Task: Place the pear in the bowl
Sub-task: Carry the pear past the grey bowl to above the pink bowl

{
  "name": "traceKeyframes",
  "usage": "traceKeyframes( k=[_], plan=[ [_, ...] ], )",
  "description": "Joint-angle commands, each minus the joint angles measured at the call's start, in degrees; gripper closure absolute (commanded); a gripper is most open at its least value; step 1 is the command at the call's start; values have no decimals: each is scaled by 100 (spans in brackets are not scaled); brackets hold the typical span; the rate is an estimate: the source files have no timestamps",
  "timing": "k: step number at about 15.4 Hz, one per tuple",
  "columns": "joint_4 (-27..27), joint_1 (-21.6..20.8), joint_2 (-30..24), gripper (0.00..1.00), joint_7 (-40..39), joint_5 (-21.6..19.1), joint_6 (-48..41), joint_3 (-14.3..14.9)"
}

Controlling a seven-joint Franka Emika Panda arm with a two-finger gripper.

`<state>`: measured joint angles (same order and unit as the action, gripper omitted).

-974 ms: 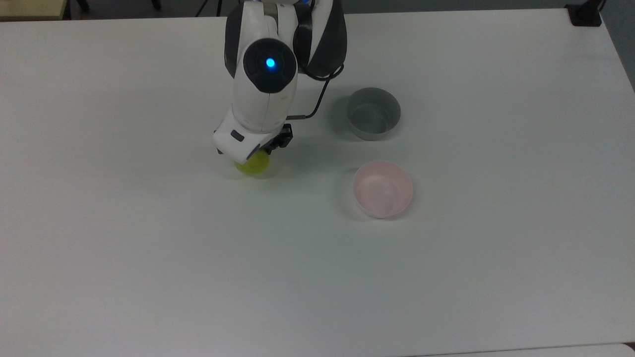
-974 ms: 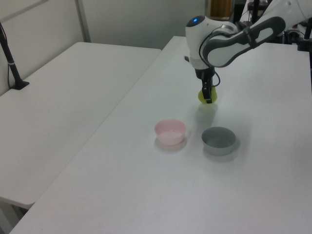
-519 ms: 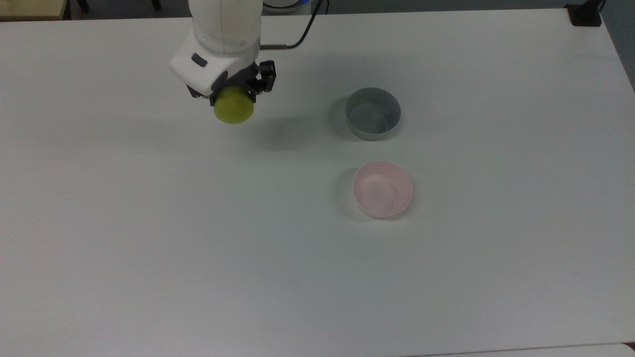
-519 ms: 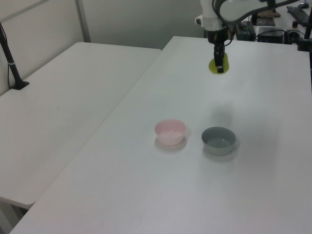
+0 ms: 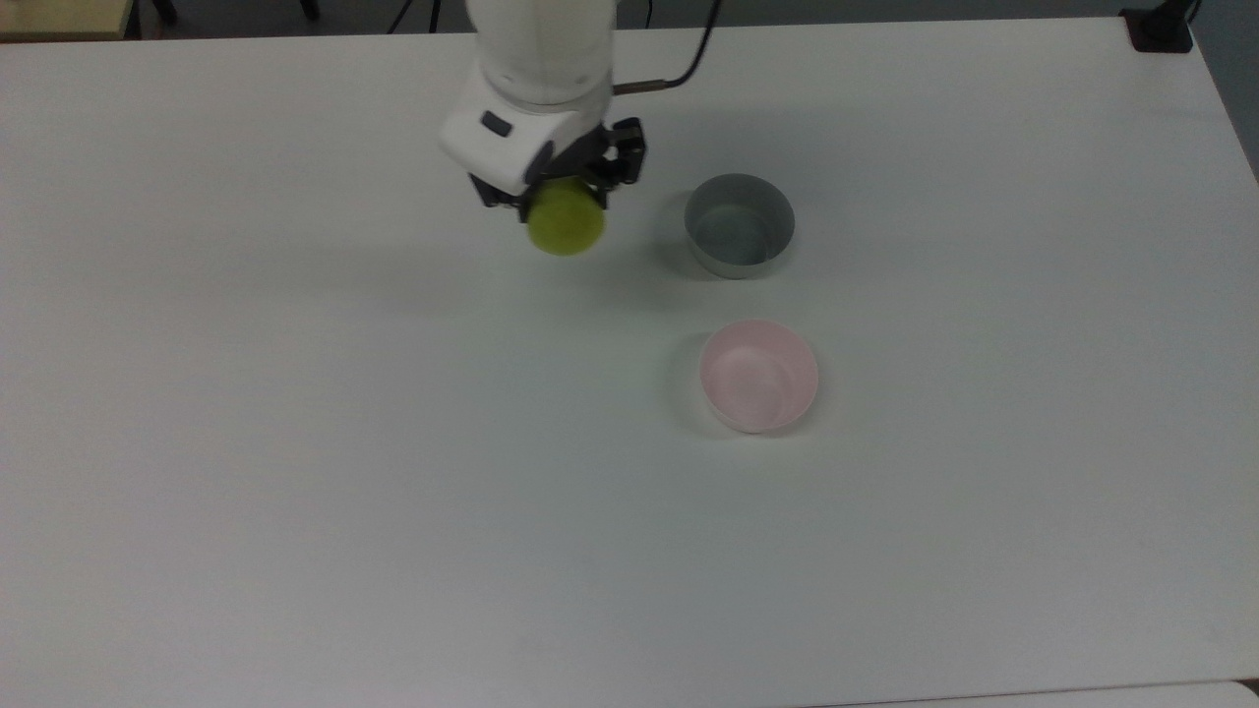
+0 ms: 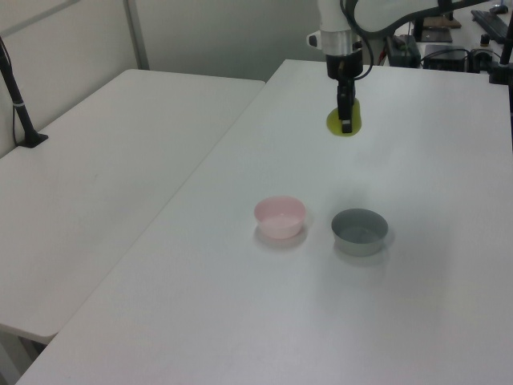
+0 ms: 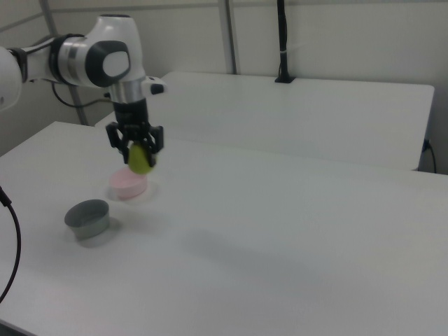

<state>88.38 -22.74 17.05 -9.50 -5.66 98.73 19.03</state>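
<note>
Since half a second ago the arm has been carrying the pear (image 5: 566, 220) across the top view toward 3 o'clock, from well apart from the bowls to just beside the grey bowl (image 5: 740, 225). The gripper (image 5: 563, 202) is pointing down, and its fingers (image 7: 152, 143) are clamping the pear between them, holding it in the air above the white counter (image 5: 295, 442). In the top view the pear is hanging at the grey bowl's 9 o'clock, not over it. The pink bowl (image 5: 758, 374) is sitting empty at the pear's 4 o'clock, just beside the grey bowl and apart from it. In the left view the pear (image 6: 343, 123) is showing at 1 o'clock from the pink bowl (image 6: 280, 216). In the right view it is overlapping the pink bowl's (image 7: 129, 185) far edge.
</note>
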Motion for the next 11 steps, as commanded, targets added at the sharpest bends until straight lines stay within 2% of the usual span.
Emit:
traceKeyframes(
  k=[1,5,11],
  plan=[
    [-646,-845,438,72,700,-471,206,470],
    [-647,-1206,685,72,1493,-471,1076,470],
    [-550,-1303,1213,72,1995,-479,2053,391]
  ],
)
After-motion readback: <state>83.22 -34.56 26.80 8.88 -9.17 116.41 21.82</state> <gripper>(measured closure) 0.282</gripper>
